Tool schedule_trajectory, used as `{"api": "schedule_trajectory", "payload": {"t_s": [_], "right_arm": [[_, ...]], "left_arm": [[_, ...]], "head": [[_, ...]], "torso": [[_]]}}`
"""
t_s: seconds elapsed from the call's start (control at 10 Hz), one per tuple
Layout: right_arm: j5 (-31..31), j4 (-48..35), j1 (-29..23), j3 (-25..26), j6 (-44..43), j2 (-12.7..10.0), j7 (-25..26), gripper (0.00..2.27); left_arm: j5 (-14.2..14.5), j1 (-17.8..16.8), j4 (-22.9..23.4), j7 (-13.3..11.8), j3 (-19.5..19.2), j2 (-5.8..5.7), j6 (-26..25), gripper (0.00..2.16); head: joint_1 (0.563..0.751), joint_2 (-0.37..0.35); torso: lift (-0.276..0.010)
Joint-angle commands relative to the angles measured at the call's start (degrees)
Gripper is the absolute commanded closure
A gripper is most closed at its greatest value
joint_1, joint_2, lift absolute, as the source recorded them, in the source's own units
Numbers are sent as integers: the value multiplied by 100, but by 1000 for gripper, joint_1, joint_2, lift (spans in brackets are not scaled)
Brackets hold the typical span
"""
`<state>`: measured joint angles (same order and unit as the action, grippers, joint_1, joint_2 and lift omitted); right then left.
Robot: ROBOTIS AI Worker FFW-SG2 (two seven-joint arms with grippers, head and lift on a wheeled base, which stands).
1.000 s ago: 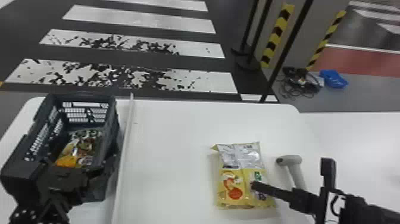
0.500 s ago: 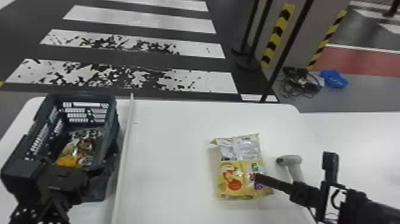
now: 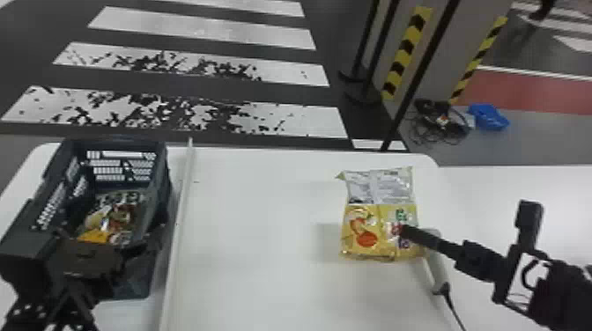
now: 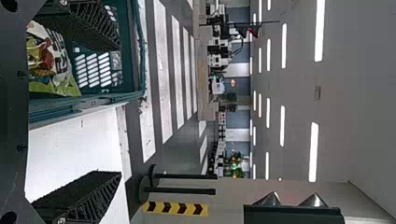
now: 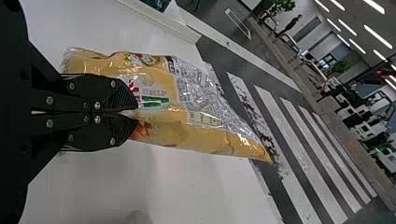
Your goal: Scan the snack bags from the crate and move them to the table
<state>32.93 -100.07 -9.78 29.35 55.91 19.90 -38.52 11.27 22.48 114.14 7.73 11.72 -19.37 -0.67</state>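
Note:
Pinched near its side edge, a yellow and silver snack bag (image 3: 379,215) is in my right gripper (image 3: 407,233), over the right part of the white table (image 3: 246,281). In the right wrist view the fingers of my right gripper (image 5: 135,112) are closed on a fold of the bag (image 5: 163,102). My left gripper (image 3: 105,259) is at the near end of the dark crate (image 3: 158,264), where colourful bags (image 3: 116,215) lie. The left wrist view has my left gripper (image 4: 112,109) with its fingers wide apart, nothing between them, and a bag (image 4: 49,60) inside the crate beside one finger.
A white handheld scanner (image 3: 434,268) with a black cable stands on the table, partly behind the right gripper and bag. A raised white strip (image 3: 180,220) runs along the table between crate and bag. Thin black posts (image 3: 418,75) stand beyond the table.
The snack bag shifted away from the table's near side, its tilt changing, with my right gripper still on it. My left arm has stayed at the crate.

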Motion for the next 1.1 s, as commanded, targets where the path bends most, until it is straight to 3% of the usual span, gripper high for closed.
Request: {"api": "schedule_trajectory", "payload": {"t_s": [0.0,0.1,0.3,0.5,1.0], "right_arm": [[91,-65,90,343,-251,5,240,2246],[-129,111,319,501,-321,66,327,2246],[-551,796,714,466,-778,594,459,2246],[-858,1227,873,352,-1182,954,934,2246],[-1183,2712,1584,97,-2799,989,3105,2246]], "left_arm": [[50,-34,73,1,-38,-23,0,39],[77,-77,82,1,-20,-58,-18,39],[94,-113,64,-8,6,-137,-35,39],[121,-104,64,1,15,-163,-35,39],[147,-121,20,-35,15,-207,-18,39]], "head": [[695,-229],[695,-253],[695,-311],[695,-350],[695,-350]], "torso": [[-95],[-95],[-95],[-95],[-95]]}}
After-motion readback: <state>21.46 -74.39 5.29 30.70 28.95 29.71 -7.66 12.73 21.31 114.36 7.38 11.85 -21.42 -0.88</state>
